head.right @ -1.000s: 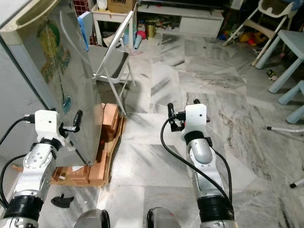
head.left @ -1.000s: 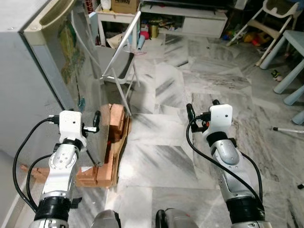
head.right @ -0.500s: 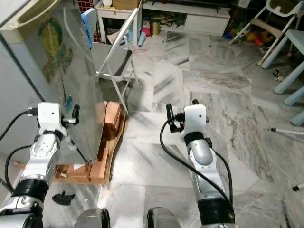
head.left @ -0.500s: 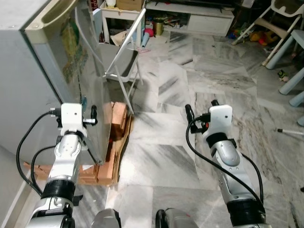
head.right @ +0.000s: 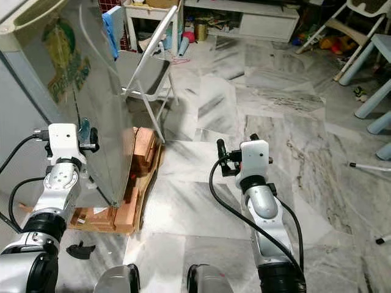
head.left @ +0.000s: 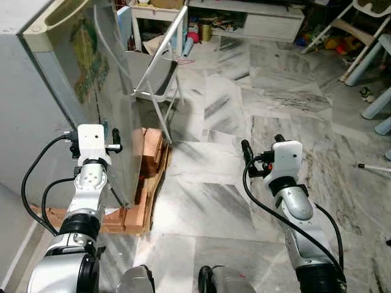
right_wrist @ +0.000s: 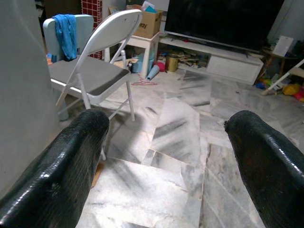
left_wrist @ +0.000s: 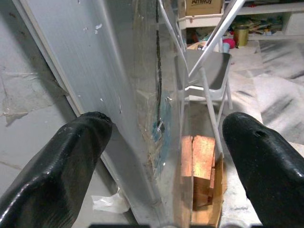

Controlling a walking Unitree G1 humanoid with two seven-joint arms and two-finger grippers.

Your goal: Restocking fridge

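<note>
The left gripper point(left_wrist: 161, 156), fingers apart, straddles the fridge point(head.left: 36, 104) door edge. The right gripper point(right_wrist: 166, 156), also spread, hovers over the floor point(head.left: 220, 201).

The left hand point(left_wrist: 164, 156), fingers spread apart, is straddling the fridge door point(left_wrist: 128, 95) edge; a folding chair point(left_wrist: 204, 71) is standing beyond.

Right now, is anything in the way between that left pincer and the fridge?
Nothing visible. The left pincer is open, its fingers straddling the front edge of the fridge.
</note>
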